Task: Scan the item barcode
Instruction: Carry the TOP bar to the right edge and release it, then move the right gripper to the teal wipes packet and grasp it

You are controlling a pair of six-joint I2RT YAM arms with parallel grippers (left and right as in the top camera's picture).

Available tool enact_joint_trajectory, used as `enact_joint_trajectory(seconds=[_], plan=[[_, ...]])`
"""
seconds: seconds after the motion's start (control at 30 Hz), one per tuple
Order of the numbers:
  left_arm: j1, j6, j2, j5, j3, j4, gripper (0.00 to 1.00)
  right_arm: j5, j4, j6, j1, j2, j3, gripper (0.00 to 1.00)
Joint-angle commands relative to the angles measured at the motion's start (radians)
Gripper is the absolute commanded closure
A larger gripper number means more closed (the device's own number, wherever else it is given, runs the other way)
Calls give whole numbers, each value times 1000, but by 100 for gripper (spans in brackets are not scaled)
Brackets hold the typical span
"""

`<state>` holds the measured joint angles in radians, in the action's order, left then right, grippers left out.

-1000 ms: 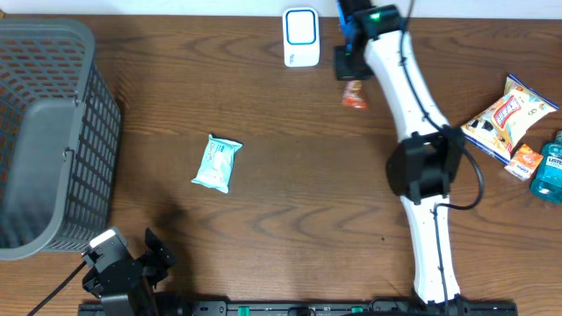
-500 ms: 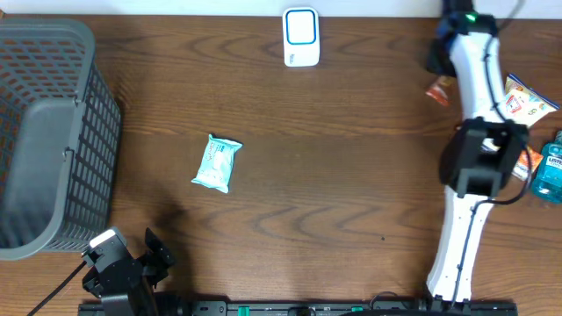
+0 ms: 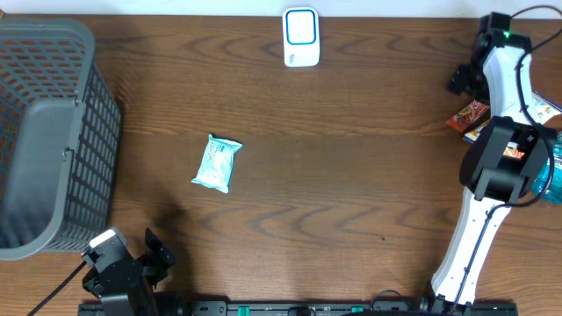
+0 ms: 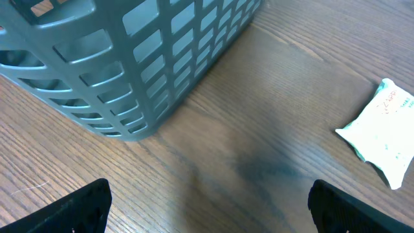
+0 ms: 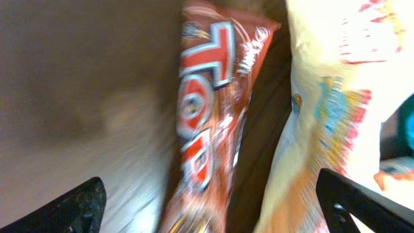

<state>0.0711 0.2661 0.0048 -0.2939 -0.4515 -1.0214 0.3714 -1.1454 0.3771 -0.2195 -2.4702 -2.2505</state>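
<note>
The snack bar in its red-brown wrapper lies flat on the desk at the far right edge. Its printed face is up and no barcode shows on that side. It is probably light. The glossy film looks slick and crinkly, and the bar inside could likely snap or crush under a hard squeeze. A sound hold would be a gentle pinch across the narrow width near the middle, where the filling gives the film something firm behind it. The flat sealed ends would fold and slip. The code is most likely on the underside, so the bar would need turning to face the reader.

The right fingers hang directly over the bar, spread wide to either side of it and pinching nothing. The wrist picture is blurred, so I cannot tell how close they are to the wrapper.

Just beside the bar on its outer side lies a cream chip bag. The two are close enough that a wide approach could catch the bag's edge, and I cannot tell whether they touch. A teal bottle shows at the frame edge beyond the bag.

The white scanner stands at the back of the desk, well apart from the bar. A pale teal packet lies alone near the middle of the desk, and a grey basket fills the left end. The left fingers rest near the basket's front corner, spread and holding nothing.
</note>
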Motion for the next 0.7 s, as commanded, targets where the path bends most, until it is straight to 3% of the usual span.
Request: enact_joint_trajectory(seconds=[0.0, 0.37, 0.67], plan=[[2, 9, -1, -9, -10, -1, 2, -38, -20, 68, 108, 200, -46, 1], [2, 9, -1, -9, -10, 0, 3, -539, -121, 229, 496, 263, -43, 1], [2, 9, -1, -9, -10, 0, 3, -420, -107, 213, 863, 175, -43, 1]])
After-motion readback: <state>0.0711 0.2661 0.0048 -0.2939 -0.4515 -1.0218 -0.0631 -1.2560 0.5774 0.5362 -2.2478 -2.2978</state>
